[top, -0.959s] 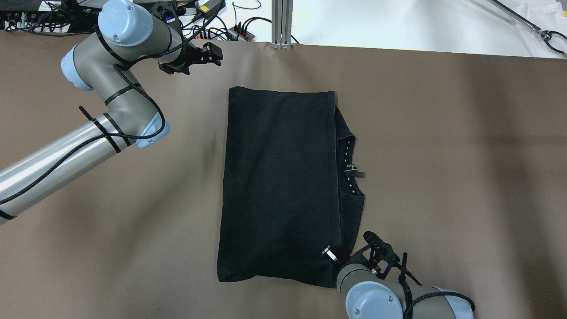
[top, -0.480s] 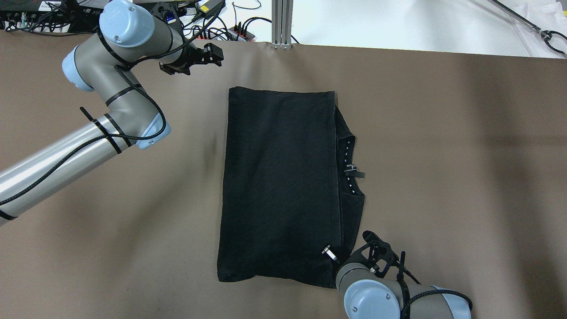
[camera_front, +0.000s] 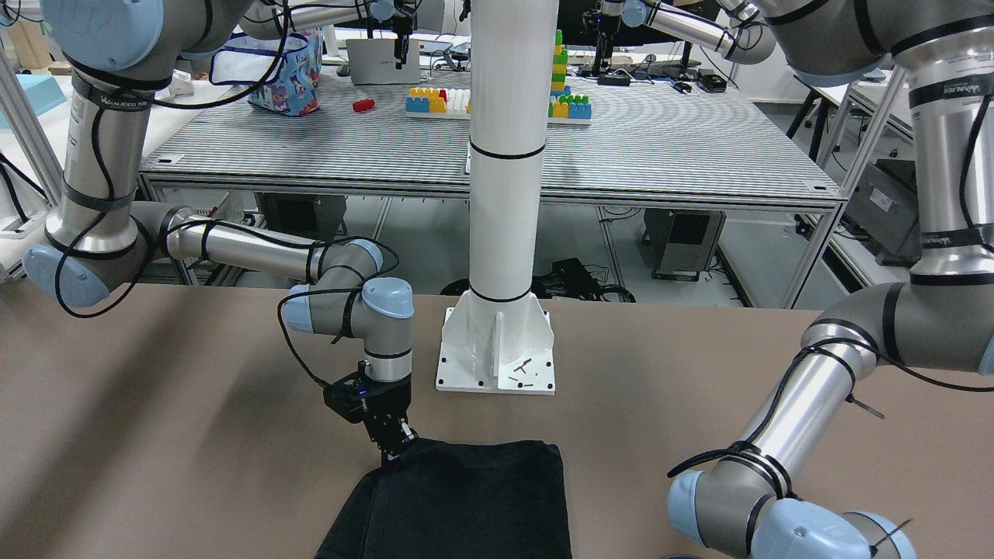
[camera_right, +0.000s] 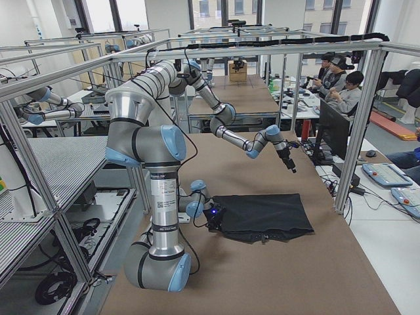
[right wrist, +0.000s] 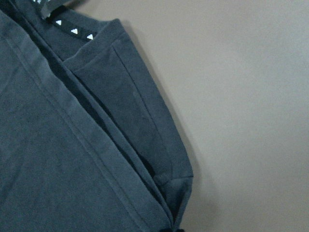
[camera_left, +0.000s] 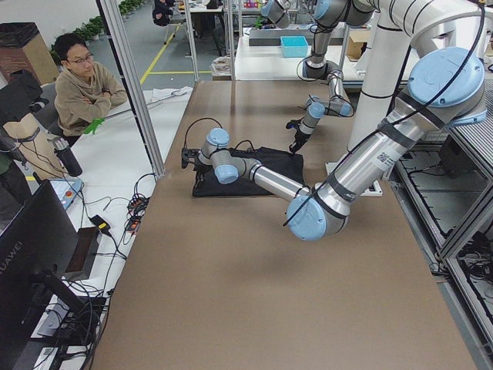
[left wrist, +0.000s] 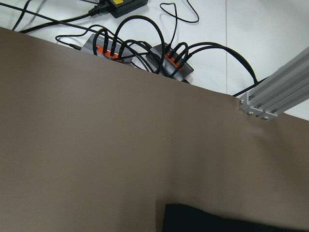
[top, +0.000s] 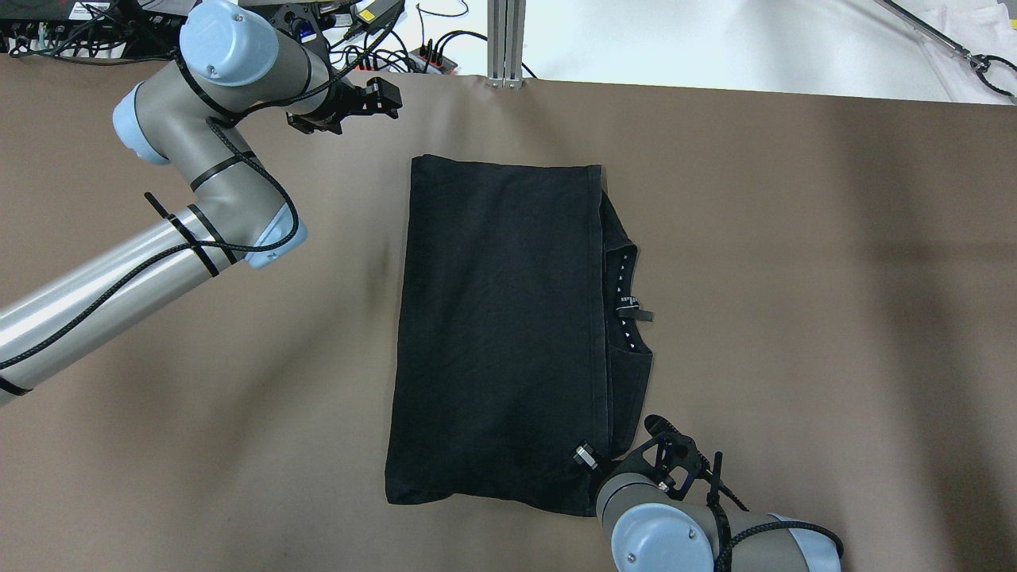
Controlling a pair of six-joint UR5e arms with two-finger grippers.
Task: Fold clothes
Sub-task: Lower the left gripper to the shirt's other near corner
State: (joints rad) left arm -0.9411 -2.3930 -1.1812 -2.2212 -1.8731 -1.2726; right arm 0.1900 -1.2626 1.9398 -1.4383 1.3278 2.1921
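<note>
The black garment [top: 500, 334] lies folded into a tall rectangle on the brown table [top: 794, 278]. A hemmed layer and a collar with a label stick out on its right side. It also shows in the front view [camera_front: 466, 497] and the right wrist view [right wrist: 72, 145]. My right gripper [top: 586, 455] points down at the garment's near right corner, its fingers closed on the edge [camera_front: 394, 444]. My left gripper [top: 391, 97] hovers open and empty above the far left of the table, apart from the garment. Its wrist view shows only the garment's far corner [left wrist: 231, 222].
The white pillar's base plate [camera_front: 497, 349] stands just behind the garment's near edge. An aluminium post [top: 506, 44] and power strips with cables [left wrist: 135, 48] sit at the table's far edge. A seated person [camera_left: 85, 85] is beyond that edge.
My right arm has shifted slightly left, and the garment's near edge has shifted slightly left with it. My left arm has barely moved.
</note>
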